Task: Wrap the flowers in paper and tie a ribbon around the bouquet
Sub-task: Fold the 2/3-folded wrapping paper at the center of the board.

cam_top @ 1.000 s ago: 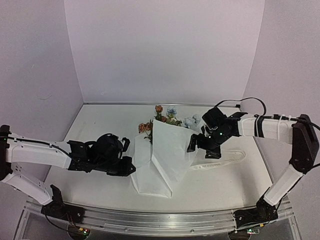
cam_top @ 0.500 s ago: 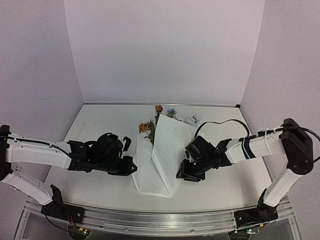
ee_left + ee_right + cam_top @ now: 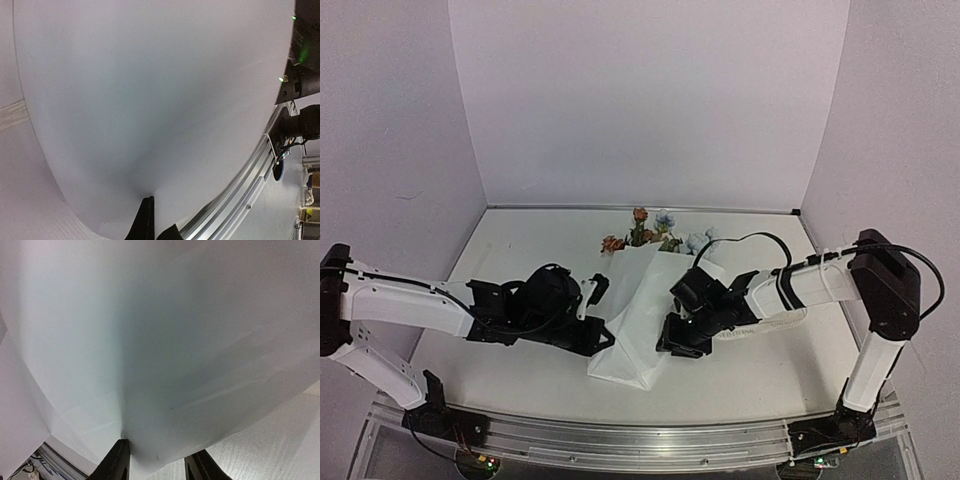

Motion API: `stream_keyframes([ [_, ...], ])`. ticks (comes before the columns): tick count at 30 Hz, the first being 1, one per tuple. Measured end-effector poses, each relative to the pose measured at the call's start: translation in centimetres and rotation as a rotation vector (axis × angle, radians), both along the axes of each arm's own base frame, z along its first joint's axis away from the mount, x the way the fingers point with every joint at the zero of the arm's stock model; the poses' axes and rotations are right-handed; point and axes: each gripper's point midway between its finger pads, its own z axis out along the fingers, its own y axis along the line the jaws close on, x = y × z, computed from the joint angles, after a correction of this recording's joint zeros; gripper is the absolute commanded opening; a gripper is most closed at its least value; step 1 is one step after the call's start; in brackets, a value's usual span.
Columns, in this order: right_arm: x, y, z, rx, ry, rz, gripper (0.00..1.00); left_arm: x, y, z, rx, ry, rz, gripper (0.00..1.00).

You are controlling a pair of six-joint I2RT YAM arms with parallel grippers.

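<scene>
You face a plain pale lilac back wall [image 3: 640, 100], matching side walls left and right, your white tabletop [image 3: 520, 250] below, an aluminium rail [image 3: 620, 440] along its near edge, soft even light

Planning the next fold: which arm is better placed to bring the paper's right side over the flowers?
Right, probably. The right gripper straddles the right edge of the paper; the left gripper is shut on its left edge, anchoring it.

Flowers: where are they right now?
Top view: the flowers sit mid-table toward the back wall, blooms poking from the far end of the paper.
</scene>
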Motion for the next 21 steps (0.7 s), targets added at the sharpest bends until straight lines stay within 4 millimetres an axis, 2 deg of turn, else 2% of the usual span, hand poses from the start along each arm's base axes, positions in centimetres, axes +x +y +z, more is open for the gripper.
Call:
stream_keyframes([
  [4, -0.4, -0.6, -0.6, -0.034, 0.014, 0.011, 0.43, 0.4, -2.5, -0.6, 0.020, -0.011, -0.068, 0.00],
  [7, -0.5, -0.8, -0.6, -0.042, 0.010, 0.023, 0.46, 0.6, -4.3, -2.1, 0.048, 0.005, -0.116, 0.00],
  [11, -0.6, -0.9, -0.4, -0.044, -0.003, 0.047, 0.52, 0.3, -5.2, -4.8, 0.089, 0.050, -0.160, 0.00],
  [15, -1.1, -1.7, 0.9, -0.028, -0.032, 0.064, 0.58, -0.1, -5.7, -6.3, 0.108, 0.090, -0.182, 0.00],
  [21, -2.0, -3.6, 3.8, -0.006, -0.091, 0.074, 0.74, -0.2, -7.0, -6.7, 0.097, 0.118, -0.206, 0.00],
])
